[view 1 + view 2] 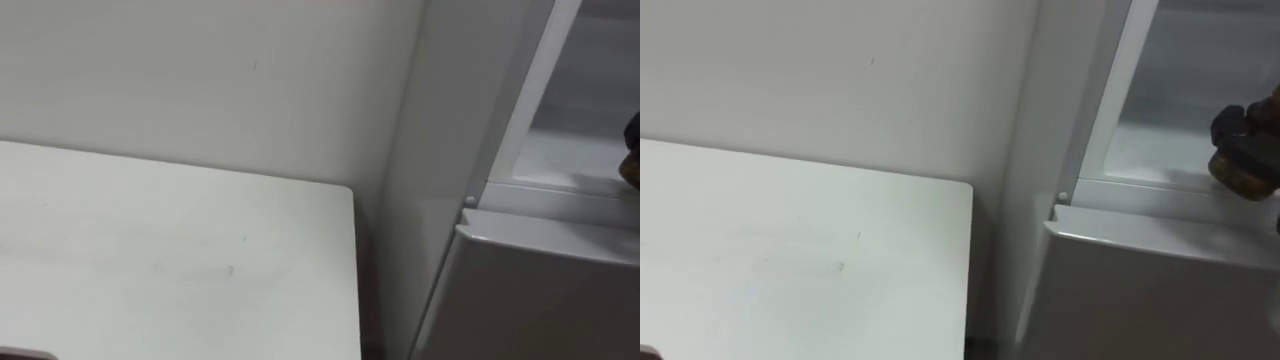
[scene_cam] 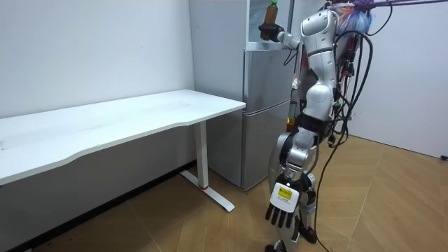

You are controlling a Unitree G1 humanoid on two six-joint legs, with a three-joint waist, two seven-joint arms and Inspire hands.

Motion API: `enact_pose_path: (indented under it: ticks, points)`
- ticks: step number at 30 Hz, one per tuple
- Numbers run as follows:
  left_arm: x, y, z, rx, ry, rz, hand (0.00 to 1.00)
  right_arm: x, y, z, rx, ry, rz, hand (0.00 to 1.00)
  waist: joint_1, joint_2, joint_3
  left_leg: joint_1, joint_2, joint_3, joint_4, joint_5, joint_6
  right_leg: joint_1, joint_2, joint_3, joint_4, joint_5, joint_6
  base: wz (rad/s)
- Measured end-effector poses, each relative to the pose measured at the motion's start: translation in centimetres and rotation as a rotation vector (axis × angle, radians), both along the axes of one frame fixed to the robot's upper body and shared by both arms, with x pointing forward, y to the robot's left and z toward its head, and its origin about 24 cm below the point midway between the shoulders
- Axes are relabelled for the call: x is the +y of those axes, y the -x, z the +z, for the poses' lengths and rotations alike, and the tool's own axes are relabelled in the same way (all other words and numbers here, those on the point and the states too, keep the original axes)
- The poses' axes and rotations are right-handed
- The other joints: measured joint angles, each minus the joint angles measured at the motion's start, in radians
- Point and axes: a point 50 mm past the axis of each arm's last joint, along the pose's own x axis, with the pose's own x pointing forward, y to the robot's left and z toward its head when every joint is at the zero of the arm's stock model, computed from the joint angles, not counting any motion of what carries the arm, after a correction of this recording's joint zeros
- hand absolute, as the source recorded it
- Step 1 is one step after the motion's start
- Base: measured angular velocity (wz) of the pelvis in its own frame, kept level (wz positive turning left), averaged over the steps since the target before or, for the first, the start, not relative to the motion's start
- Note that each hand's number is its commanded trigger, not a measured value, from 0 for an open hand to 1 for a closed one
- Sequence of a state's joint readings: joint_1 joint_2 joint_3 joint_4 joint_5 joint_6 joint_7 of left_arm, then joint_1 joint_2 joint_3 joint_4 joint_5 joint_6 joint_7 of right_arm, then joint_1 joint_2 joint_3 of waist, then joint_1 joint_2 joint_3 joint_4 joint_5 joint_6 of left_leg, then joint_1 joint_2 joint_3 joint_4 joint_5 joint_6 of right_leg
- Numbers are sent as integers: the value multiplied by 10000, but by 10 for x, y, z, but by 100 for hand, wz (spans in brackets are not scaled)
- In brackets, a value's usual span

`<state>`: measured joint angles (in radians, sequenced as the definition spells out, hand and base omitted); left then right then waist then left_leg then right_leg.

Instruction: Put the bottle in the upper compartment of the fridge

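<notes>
1. Currently the right robot hand [image 2: 268,31] is curled round the base of the slim amber-brown bottle [image 2: 272,13], upright at the front edge of the tall grey metal fridge's [image 2: 266,105] open upper compartment [image 1: 1200,90]; held that low, it could catch the white sill [image 1: 1160,195] and tip
2. Letting go before the base rests on a shelf would likely drop it to the floor
3. The left robot hand [image 2: 282,210] hangs loose-fingered by the leg, well apart from the long white bench [image 1: 180,260], too far away to steady anything
</notes>
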<state>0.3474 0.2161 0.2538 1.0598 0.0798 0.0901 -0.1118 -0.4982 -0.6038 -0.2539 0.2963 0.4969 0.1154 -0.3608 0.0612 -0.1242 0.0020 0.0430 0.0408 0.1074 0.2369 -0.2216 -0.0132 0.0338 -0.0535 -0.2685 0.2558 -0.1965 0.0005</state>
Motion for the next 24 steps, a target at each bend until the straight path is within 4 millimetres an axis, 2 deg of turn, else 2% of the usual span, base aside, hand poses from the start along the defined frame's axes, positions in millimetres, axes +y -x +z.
enact_pose_path:
  ticks: [3, 11, 17, 19, 24]
  points:
    - [0, 0, 0, 84, 7, 31, 0, -3, -2, -4, 385, -27, -116, 100, 15, -3, -5, -28, -4, -24, 14, 2, -3, -4, -4, -49, -2, -20, -31, 4]
    - [0, 1, 1, 105, -4, 105, 0, -4, -12, -8, 945, 75, -36, 100, 21, -102, -110, -129, -6, -131, 134, 4, -5, 35, 4, -98, -55, -22, -39, 2]
    - [1, 2, 1, 215, -51, 142, 0, -9, -15, -11, 1624, 776, 96, 100, 393, -221, -80, -119, 5, -111, 85, 4, -6, 72, 17, -105, -48, -20, -41, 0]
    - [2, 4, 1, 269, -88, 165, 0, -10, -15, -14, 1755, 766, 85, 100, 550, -211, -27, -26, 6, -143, 5, 2, -8, 233, 36, -147, -172, -7, -51, 5]
    - [5, 11, 3, 417, -228, 228, 0, -10, -15, -15, 1834, 844, 139, 100, 743, -228, -23, -47, -3, -276, 2, 4, -12, 281, 22, -340, -205, -8, -51, 10]
